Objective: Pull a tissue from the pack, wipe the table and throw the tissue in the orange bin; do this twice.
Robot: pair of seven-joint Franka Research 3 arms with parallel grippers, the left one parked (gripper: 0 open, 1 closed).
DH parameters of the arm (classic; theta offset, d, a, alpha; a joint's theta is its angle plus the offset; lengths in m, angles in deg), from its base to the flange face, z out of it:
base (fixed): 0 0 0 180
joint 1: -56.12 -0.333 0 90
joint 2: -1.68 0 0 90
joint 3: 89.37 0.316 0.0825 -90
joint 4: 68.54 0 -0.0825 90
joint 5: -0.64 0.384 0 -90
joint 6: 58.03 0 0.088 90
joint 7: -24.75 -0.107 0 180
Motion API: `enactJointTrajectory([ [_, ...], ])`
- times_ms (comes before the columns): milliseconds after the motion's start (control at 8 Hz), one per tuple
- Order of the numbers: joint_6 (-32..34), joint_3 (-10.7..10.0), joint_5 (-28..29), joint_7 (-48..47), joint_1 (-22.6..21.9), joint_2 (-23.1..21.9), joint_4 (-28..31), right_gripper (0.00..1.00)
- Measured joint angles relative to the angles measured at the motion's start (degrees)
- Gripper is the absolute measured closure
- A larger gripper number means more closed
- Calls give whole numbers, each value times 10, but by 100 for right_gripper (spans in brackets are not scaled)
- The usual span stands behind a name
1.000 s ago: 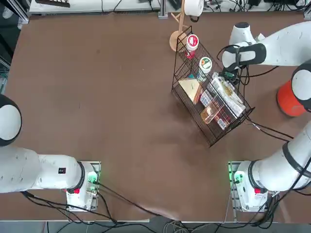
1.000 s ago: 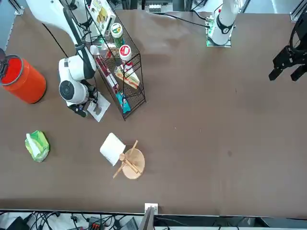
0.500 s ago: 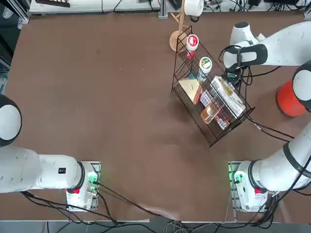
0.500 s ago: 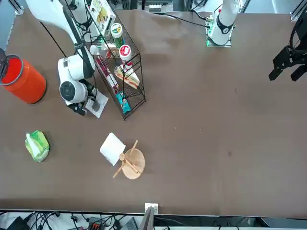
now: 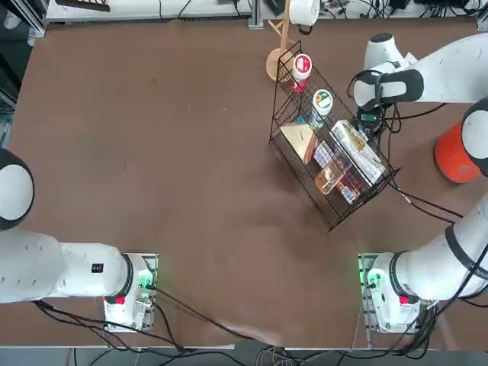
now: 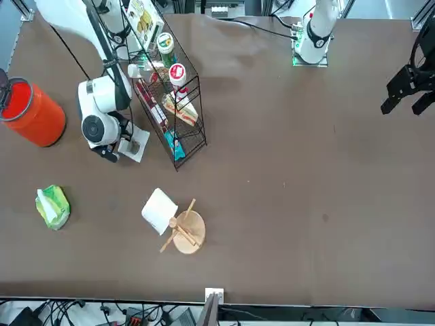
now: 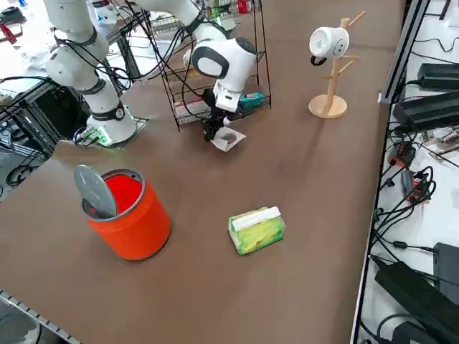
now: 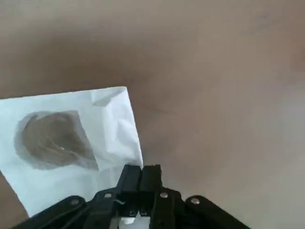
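We pinch tissue edge in our shut right hand on tabletop beside basket | pack, bin apart | risk: thin edge slips out or tears while dragging

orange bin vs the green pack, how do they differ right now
The orange bin is a tall round bucket standing upright, clearly bigger; the green pack is a small soft rectangle lying flat. The bin is open at the top with a grey lid tilted inside, while the pack shows white tissue at its top. Both sit on the table, away from the right pincer.
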Motion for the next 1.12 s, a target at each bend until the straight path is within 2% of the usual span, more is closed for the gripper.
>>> enactJointTrajectory([
  [250,6,-4,-5,0,1,-2,-1,99],
  [750,45,-20,-14,40,17,-40,-7,99],
  [1125,94,-22,-14,67,35,-50,-45,99],
])
